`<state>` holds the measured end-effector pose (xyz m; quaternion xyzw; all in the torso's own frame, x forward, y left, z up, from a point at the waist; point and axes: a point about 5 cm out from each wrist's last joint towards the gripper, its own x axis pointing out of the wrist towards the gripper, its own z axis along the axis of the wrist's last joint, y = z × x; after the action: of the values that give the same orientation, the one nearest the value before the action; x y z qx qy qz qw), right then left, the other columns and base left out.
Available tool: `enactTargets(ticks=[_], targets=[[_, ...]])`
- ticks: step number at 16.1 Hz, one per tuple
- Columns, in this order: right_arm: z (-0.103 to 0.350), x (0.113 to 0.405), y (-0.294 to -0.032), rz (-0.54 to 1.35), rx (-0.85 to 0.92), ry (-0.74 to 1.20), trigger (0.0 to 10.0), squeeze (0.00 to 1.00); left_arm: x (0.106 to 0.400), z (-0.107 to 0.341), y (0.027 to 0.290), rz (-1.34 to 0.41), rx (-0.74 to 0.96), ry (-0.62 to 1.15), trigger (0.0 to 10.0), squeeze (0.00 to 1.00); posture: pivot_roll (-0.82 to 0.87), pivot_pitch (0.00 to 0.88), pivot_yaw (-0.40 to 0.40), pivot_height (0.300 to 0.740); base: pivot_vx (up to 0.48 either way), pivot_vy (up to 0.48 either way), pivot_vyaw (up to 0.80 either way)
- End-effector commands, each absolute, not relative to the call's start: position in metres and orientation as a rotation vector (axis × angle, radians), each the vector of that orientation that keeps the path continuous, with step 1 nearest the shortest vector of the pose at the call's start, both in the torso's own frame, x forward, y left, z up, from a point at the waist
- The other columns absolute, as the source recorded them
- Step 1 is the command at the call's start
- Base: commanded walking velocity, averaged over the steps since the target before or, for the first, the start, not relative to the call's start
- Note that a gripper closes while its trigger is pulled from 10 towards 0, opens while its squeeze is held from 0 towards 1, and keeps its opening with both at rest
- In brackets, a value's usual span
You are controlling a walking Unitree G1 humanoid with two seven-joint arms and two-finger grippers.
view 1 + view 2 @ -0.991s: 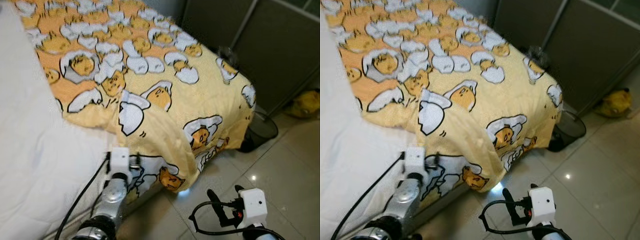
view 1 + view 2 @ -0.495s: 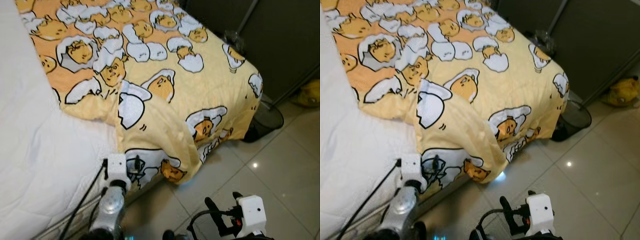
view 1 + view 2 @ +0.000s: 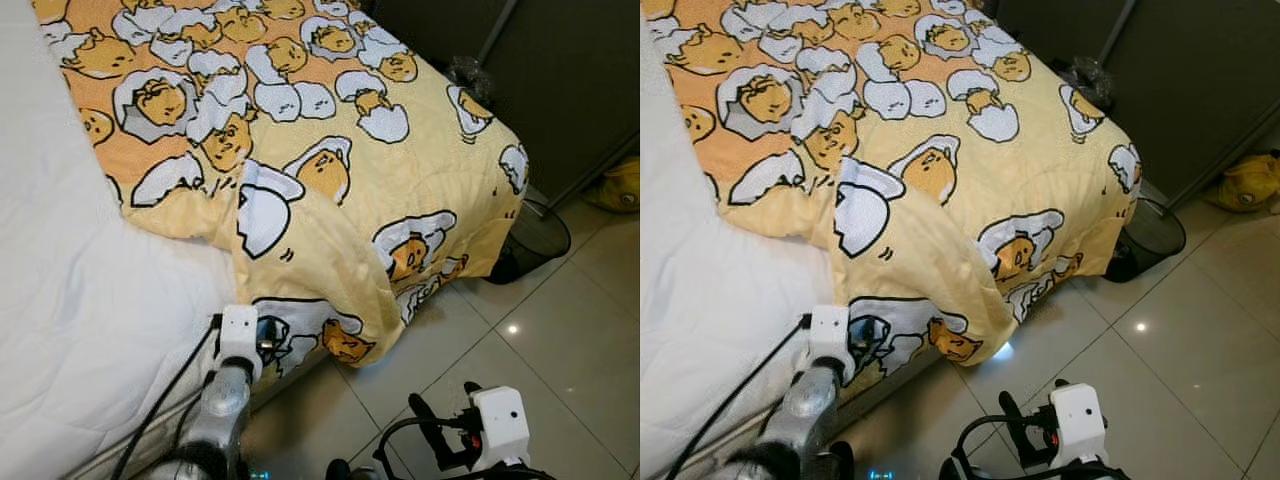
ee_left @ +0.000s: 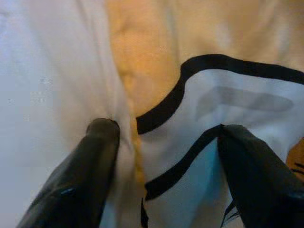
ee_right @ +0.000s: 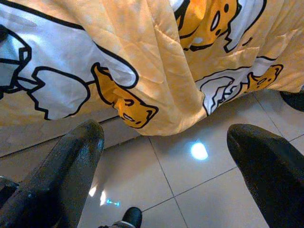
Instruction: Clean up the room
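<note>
A yellow blanket (image 3: pixel 330 150) printed with cartoon eggs covers the bed, and one folded corner hangs over the bed's side. My left gripper (image 4: pixel 164 130) is open at that hanging edge. One finger (image 4: pixel 90 161) presses where the white sheet meets the blanket, the other (image 4: pixel 247 161) rests on the printed fabric. From the head it appears low at the bed's side (image 3: pixel 262 335). My right gripper (image 5: pixel 171 137) is open, low above the tiled floor, facing the blanket's drooping corner with nothing between its fingers.
A white sheet (image 3: pixel 70 300) covers the bed's left part. A black mesh bin (image 3: pixel 535 240) stands at the bed's far corner, with a yellow soft thing (image 3: pixel 618 185) on the floor beyond. Dark panels (image 3: pixel 570 70) rise behind. Glossy tiles (image 3: pixel 560 340) lie to the right.
The head view has tipped down and shifted a little. My left gripper has crept slightly closer into the blanket's hanging edge. The right gripper has stayed low and open.
</note>
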<state>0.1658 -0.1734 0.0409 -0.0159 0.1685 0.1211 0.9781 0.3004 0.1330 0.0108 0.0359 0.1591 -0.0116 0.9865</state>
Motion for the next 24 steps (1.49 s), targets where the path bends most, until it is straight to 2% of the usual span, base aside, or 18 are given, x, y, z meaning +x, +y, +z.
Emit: enactTargets(ticks=[1, 4, 9, 15, 17, 21, 22, 23, 24], targets=[[0.037, 0.161, -0.177, 0.239, -0.042, 0.374, 10.0, 0.00, 0.286, -0.009, 0.120, -0.090, 0.065, 0.453, 0.0, 0.00, -0.06, 0.292, -0.154, 0.740, 0.000, 0.000, 0.00], [0.036, 0.167, -0.178, 0.234, -0.049, 0.371, 10.0, 0.00, 0.287, -0.011, 0.121, -0.069, 0.002, 0.487, 0.0, 0.00, -0.08, 0.272, -0.148, 0.740, 0.000, 0.000, 0.00], [0.043, 0.186, -0.197, 0.152, -0.056, 0.337, 10.0, 0.00, 0.292, -0.005, 0.110, -0.183, 0.042, 0.470, 0.0, 0.00, -0.10, 0.217, -0.140, 0.740, 0.000, 0.000, 0.00], [0.032, 0.195, -0.178, 0.178, -0.042, 0.350, 10.0, 0.00, 0.294, -0.003, 0.115, -0.218, -0.039, 0.469, 0.0, 0.00, -0.06, 0.127, -0.118, 0.740, 0.000, 0.000, 0.00], [0.034, 0.207, -0.182, 0.131, -0.020, 0.319, 10.0, 0.00, 0.295, 0.002, 0.105, -0.308, -0.104, 0.423, 0.0, 0.00, -0.04, 0.083, -0.102, 0.740, 0.000, 0.000, 0.00], [0.040, 0.221, -0.194, 0.033, 0.017, 0.258, 10.0, 0.00, 0.287, 0.026, 0.077, -0.598, -0.048, 0.175, 0.0, 0.00, 0.02, 0.036, -0.045, 0.740, 0.000, 0.000, 0.00], [0.036, 0.221, -0.194, 0.023, 0.024, 0.265, 10.0, 0.00, 0.284, 0.028, 0.075, -0.612, -0.042, 0.158, 4.1, 0.00, 0.03, 0.035, -0.037, 0.740, 0.000, 0.000, 0.00], [0.031, 0.221, -0.192, 0.014, 0.035, 0.274, 10.0, 0.00, 0.279, 0.028, 0.073, -0.625, -0.048, 0.159, 10.0, 0.00, 0.04, 0.027, -0.025, 0.740, 0.000, 0.000, 0.00], [0.028, 0.223, -0.187, 0.017, 0.045, 0.275, 10.0, 0.00, 0.276, 0.023, 0.070, -0.640, -0.026, 0.177, 10.0, 0.00, 0.05, 0.023, -0.021, 0.740, 0.000, 0.000, 0.00]])
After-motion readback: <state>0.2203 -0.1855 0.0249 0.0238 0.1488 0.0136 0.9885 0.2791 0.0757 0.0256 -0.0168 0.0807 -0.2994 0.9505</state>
